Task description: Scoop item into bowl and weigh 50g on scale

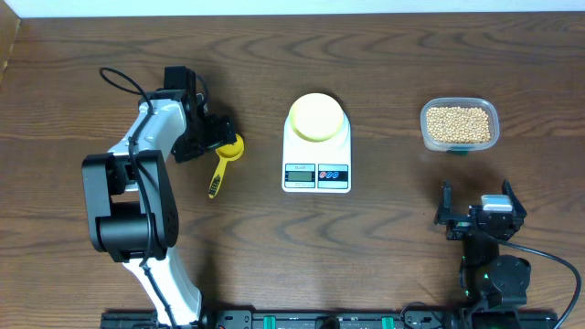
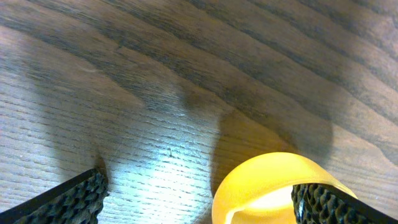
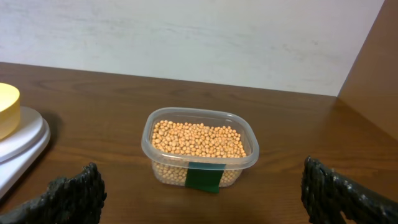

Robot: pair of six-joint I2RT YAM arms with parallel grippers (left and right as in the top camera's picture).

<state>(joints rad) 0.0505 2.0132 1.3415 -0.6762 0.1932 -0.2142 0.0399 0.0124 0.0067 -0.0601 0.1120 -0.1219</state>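
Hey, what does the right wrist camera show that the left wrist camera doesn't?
Right wrist only: the clear tub of beans, the edge of the scale with the bowl on it, a pale wall. Left wrist only: the yellow spoon head, close up. Both: the wooden table and an open gripper, the left gripper in one, the right gripper in the other.

Overhead: bright, even light, all sharp; the scale (image 1: pixel 316 151) is nearly blown white. Left wrist view: close and soft, with a pale glare patch on the surface (image 2: pixel 168 162), broad blurred shadows, and the spoon (image 2: pixel 267 186) glowing and overexposed. Right wrist view: beans (image 3: pixel 198 140) crisp, the right tool (image 3: pixel 202 180) dark and blurred at the bottom corners.
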